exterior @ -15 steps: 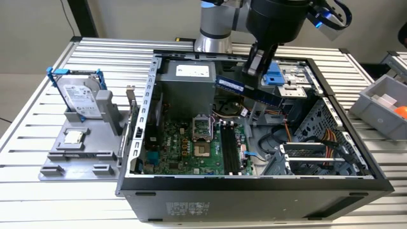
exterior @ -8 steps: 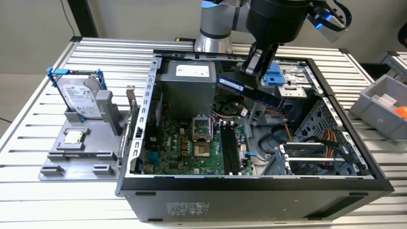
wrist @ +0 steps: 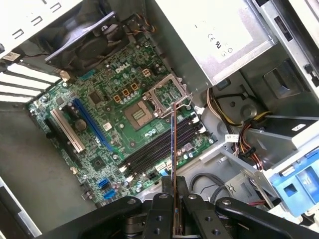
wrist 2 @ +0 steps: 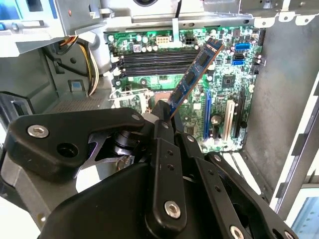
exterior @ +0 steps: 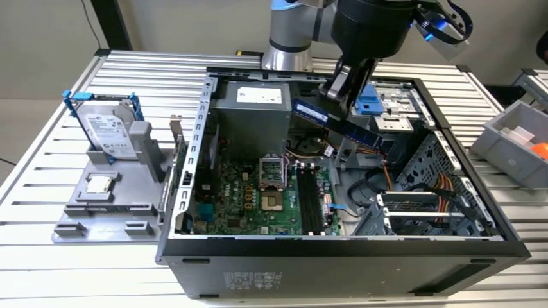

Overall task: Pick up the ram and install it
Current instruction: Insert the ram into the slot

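Exterior view showed me the pincer (exterior: 335, 106) closed on the ram (exterior: 355, 133), a long, thin, blue circuit board carrying black chips. The stick hung tilted in the air above the open grey metal computer case (exterior: 342, 269), which stood on the ribbed aluminium bench (exterior: 51, 276). In the second wrist view the black, bolted fingers of the pincer (wrist 2: 162, 117) gripped the stick (wrist 2: 192, 77) near its middle, and one end of it slanted out over the green motherboard (wrist 2: 219, 94). In the first wrist view I saw it edge-on, a thin dark line (wrist: 173, 149) rising from the pincer (wrist: 174, 199) and crossing the row of long black memory slots (wrist: 159, 144) at an angle.

I judged the pick-up done and the carry to the slots in hand, with the stick not yet seated. As I read it, seating would call for the long edge turned parallel to one slot, levelled, and pressed straight down.

The board looked rigid and flat, with matte chips. The slots were narrow plastic channels, set close together beside the square metal processor socket (wrist: 137, 115).
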Controlling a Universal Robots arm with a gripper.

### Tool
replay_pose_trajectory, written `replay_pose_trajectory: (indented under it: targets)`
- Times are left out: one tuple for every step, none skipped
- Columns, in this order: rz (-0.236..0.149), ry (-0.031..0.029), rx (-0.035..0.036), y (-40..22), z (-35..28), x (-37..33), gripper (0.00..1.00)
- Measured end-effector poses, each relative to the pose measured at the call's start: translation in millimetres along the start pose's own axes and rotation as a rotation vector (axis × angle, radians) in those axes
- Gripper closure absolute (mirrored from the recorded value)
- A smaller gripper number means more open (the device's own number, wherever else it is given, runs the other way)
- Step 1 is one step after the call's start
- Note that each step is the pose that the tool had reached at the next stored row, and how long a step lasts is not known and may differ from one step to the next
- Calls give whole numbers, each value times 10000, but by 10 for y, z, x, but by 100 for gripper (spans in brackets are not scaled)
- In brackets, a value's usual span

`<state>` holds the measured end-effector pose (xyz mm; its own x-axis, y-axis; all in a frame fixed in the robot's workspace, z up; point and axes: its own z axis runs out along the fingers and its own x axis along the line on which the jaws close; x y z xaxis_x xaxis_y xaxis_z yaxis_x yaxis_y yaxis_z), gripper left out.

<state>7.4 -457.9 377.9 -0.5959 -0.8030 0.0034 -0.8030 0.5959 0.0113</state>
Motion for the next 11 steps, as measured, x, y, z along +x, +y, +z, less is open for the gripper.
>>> replay_pose_trajectory:
  targets:
    - [57, 0, 0, 0, 0, 0, 100]
    - [110, -1, -1, 0, 0, 0, 100]
    - [163, -2, -1, 0, 0, 0, 100]
    - [210, -3, -1, 0, 1, 0, 100]
    - [255, -4, -1, 0, 1, 0, 100]
    - [292, -4, -1, 0, 1, 0, 100]
    - [328, -4, -1, 0, 1, 0, 100]
    - [359, -4, -1, 0, 0, 0, 100]
    - [384, -3, -1, 0, 0, 0, 100]
    - [392, -4, -1, 0, 0, 0, 100]
    - [392, -4, -2, 0, 0, 0, 100]
